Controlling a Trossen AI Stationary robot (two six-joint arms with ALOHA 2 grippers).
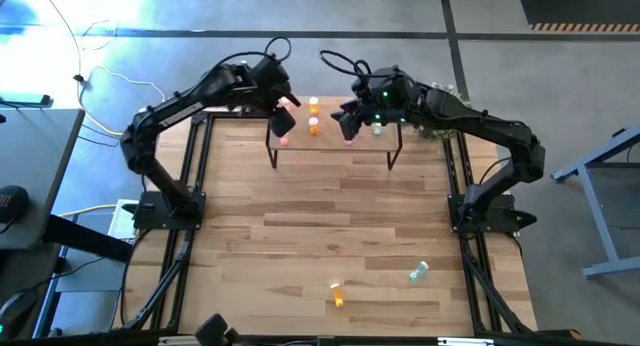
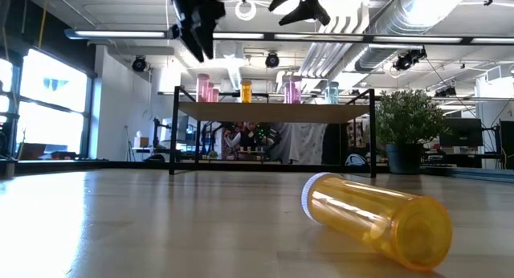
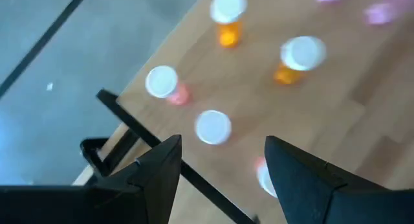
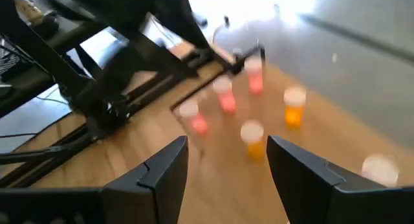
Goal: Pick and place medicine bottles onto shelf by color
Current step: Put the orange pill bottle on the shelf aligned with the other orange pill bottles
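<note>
pink bottles (image 1: 285,123) half-hidden under left gripper (image 1: 283,114), both grippers' jaws open, empty

Beyond both grippers, bright windows (image 2: 48,101) light one wall; silver ducts (image 2: 418,21) cross the ceiling above them, a potted plant (image 2: 409,121) (leafy, dark-potted) stands behind, grey floor (image 1: 560,76) around.
</note>
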